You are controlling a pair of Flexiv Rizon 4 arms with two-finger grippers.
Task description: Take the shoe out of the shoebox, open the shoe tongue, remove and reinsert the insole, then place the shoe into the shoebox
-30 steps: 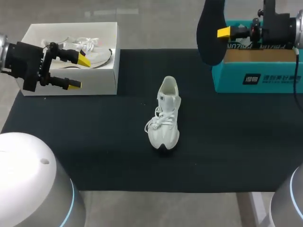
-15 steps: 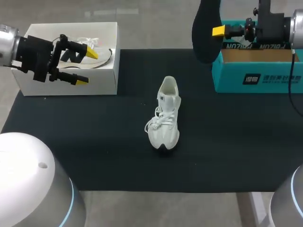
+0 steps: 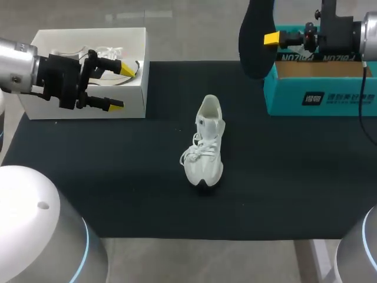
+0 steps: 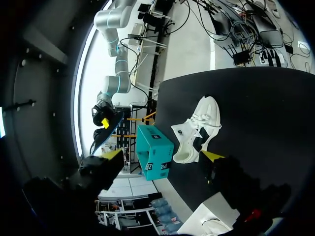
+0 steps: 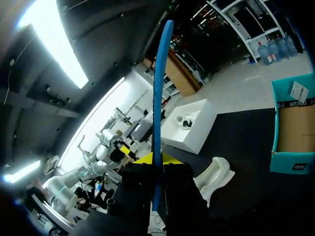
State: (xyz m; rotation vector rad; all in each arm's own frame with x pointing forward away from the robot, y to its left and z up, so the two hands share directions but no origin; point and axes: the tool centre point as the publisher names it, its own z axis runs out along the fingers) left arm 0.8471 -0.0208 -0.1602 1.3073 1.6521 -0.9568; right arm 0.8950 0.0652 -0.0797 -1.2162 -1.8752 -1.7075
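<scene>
Judging from the layout, the insole stage is taken to be in hand. The dark insole (image 3: 254, 41) is out of the shoe and is held edge-on, raised over the far side of the table (image 3: 118, 177) beside the open teal shoebox (image 3: 330, 97). The right pincer (image 3: 272, 39) is closed on it, with a finger seen against each face in the right wrist view. The white shoe (image 3: 206, 144) is stood upright near the middle of the table, toe toward the near edge, well apart from both pincers. The left pincer (image 3: 121, 88) is spread wide and grips nothing. It is positioned in front of the white shoebox (image 3: 132, 97), in which a second shoe (image 3: 107, 53) is seen. Reinsertion is judged to be next: the insole would need to be lowered and fed toe-first into the collar. The shoe should probably be steadied by the left pincer, since it is unsupported and could be tipped or pushed along. Return to a shoebox is not yet done.
</scene>
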